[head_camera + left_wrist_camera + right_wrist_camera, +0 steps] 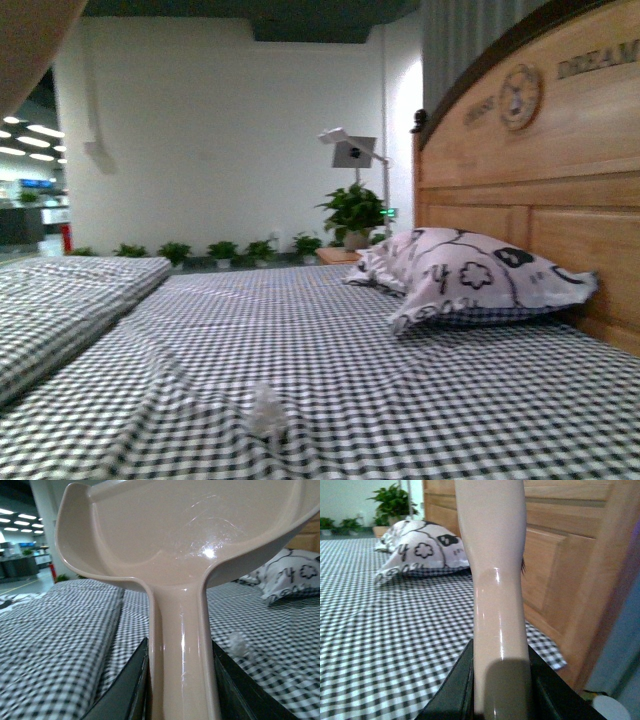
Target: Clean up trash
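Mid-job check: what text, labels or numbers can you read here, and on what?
"DREAM": on the wooden headboard, right of its clock emblem; cut by the picture's edge.
Lettering left of the emblem: too blurred to read.
Clock numerals: too small.
No readable text: dustpan, pinkish handle, pillow.

Indoor, medium-bright, cool cast. Ceiling strip lts (30, 135) far left of pillow (470, 275) blown out. Wall (220, 130) behind pillow evenly lit. Soft shadow under pillow. Front view soft overall; trash (267, 410), nearer cam than pillow, blurred. Left wrist: glare spot on dustpan (190, 530); pillow beyond it defocused. Right wrist: specular streak on beige handle (495, 580), dark shadow at its base, purplish tint at one edge.
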`<state>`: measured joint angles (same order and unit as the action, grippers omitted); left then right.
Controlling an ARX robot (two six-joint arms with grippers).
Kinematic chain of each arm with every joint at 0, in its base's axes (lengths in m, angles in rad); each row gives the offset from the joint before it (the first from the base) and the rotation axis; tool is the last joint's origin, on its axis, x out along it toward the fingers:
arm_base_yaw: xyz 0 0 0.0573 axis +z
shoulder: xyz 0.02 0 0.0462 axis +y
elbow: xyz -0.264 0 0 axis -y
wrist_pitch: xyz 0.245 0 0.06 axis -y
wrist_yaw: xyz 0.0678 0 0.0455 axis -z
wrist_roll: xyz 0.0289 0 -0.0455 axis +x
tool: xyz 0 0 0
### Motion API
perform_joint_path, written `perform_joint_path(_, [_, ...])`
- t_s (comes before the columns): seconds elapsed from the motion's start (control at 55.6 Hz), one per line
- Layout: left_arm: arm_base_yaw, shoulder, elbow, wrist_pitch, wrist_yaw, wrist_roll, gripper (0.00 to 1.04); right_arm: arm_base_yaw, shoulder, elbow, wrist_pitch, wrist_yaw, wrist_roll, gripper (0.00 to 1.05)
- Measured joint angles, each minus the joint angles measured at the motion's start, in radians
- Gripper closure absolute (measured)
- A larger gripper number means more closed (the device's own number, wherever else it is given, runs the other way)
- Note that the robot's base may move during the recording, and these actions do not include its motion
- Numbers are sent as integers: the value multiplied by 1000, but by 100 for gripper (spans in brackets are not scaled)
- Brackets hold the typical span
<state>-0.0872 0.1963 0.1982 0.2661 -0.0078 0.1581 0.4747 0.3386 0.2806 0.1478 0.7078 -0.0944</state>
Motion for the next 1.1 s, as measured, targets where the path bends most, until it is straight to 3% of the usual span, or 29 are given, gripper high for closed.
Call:
perform_joint_path(0.18, [0, 1, 3, -13, 2, -5, 76, 2, 5, 0, 0, 3, 0, 84])
perform_joint_path(0.288, [27, 41, 110, -326, 60, 6, 76, 0, -3, 0, 1, 8, 0, 84])
perform_joint_path(0.36, [86, 75, 128, -425, 136, 28, 76, 0, -6, 0, 1, 7, 0, 84])
perform_joint_path(0.521, [226, 269, 129, -299, 262, 119, 76, 0, -1, 0, 1, 3, 0, 84])
perform_joint_path(0.665, [267, 478, 137, -142, 381, 268, 76, 0, -3, 0, 1, 2, 0, 84])
perform_joint_path(0.791, [293, 671, 174, -100, 476, 443, 76, 0, -2, 0, 1, 3, 0, 84])
perform_joint_path(0.917, [318, 862, 230, -96, 504, 621, 76, 0, -2, 0, 1, 3, 0, 84])
perform_joint_path(1.097, [324, 997, 290, -80, 530, 736, 76, 0, -2, 0, 1, 3, 0, 84])
